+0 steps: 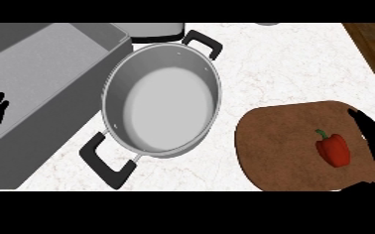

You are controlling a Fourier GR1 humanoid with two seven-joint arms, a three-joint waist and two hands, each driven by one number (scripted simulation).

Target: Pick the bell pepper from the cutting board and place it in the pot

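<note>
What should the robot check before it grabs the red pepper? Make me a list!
1. Bell pepper lies on the cutting board, with nothing on top of it: ok.
2. Pot has no lid and nothing inside: ok.
3. Counter between board and pot is bare: ok.
4. Right hand is close to the pepper, at the board's right edge: ok.
5. Right hand is round the pepper: not ok, it is only beside it.
6. Left hand is out of the way, at the view's left edge: ok.
</note>
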